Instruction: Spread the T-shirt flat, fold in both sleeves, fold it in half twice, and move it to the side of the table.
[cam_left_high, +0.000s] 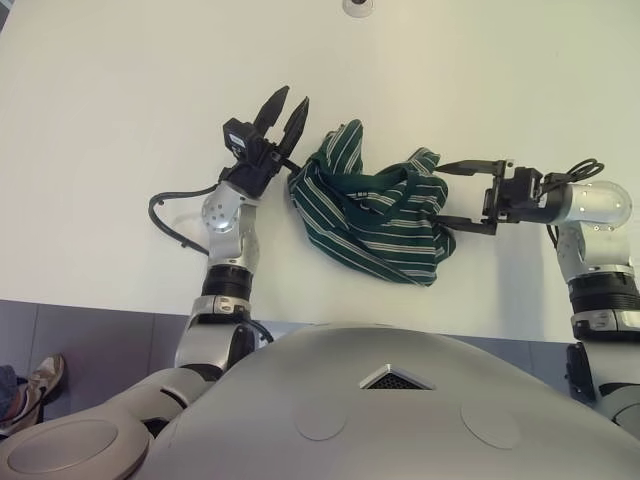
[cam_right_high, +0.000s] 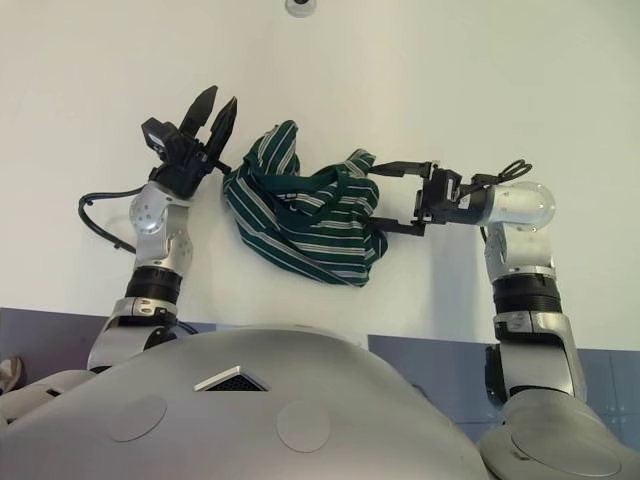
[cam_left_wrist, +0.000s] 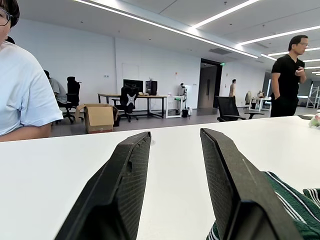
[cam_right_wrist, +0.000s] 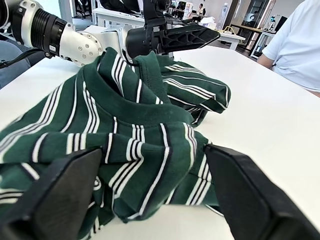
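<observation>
T-shirt (cam_left_high: 375, 215) is bunched on table (cam_left_high: 120, 100) | left gripper (cam_left_high: 285, 110) is spread, empty, just beside it | right gripper (cam_left_high: 452, 195) is spread around its opposite edge | round fitting (cam_left_high: 357, 5) is seen well beyond

An open-plan office is showing beyond the white table (cam_left_wrist: 45, 170); desks (cam_left_wrist: 155, 96) are carrying monitors (cam_left_wrist: 133, 85); swivel chairs (cam_left_wrist: 229, 107) are standing about; long strip lights (cam_left_wrist: 165, 26) are running across the ceiling.

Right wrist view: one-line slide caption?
Crumpled green striped T-shirt on the white table, near edge framed by the open right gripper; left gripper open beyond it.
</observation>
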